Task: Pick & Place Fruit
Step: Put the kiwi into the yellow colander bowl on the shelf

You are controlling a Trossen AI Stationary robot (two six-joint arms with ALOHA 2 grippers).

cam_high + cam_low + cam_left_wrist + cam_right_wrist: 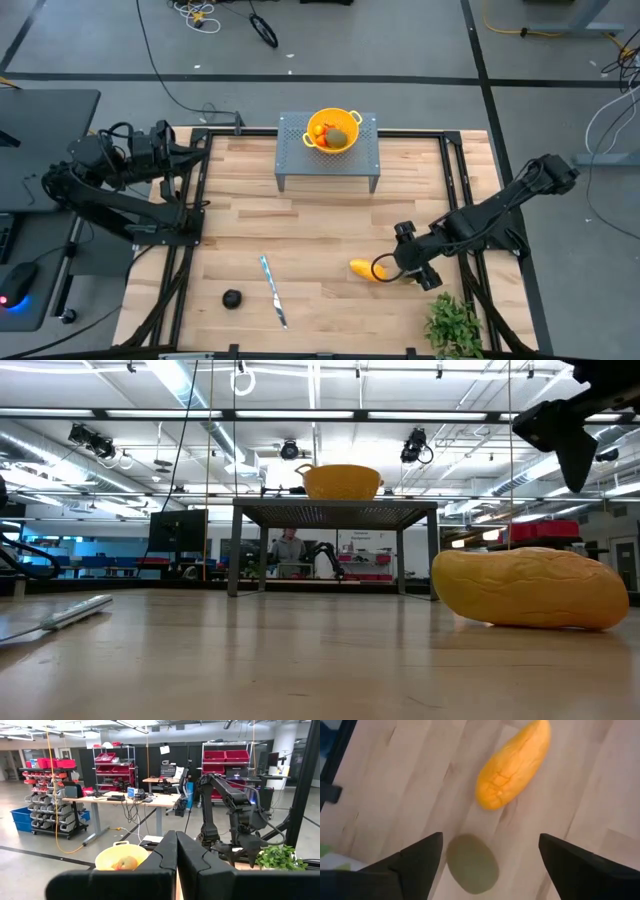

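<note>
A yellow-orange oblong fruit (364, 268) (512, 765) lies on its side on the wooden table, at the near right. Beside it an olive-green oval fruit (472, 864) rests on the table below the fingers of my right gripper (490, 865) (398, 265). That gripper is open and points steeply down, its fingers hanging above the oval without touching it. A dark round fruit (232, 298) sits near the front left. A yellow bowl (333, 130) on a grey stand (328, 160) holds orange-red and green fruit. My left gripper (176, 865) waits shut at the table's left edge.
A slim silver knife (273, 290) lies on the table near the front middle. A leafy green plant (455, 325) stands at the front right corner, close in front of my right arm. Black frame rails (470, 200) run along the table's sides.
</note>
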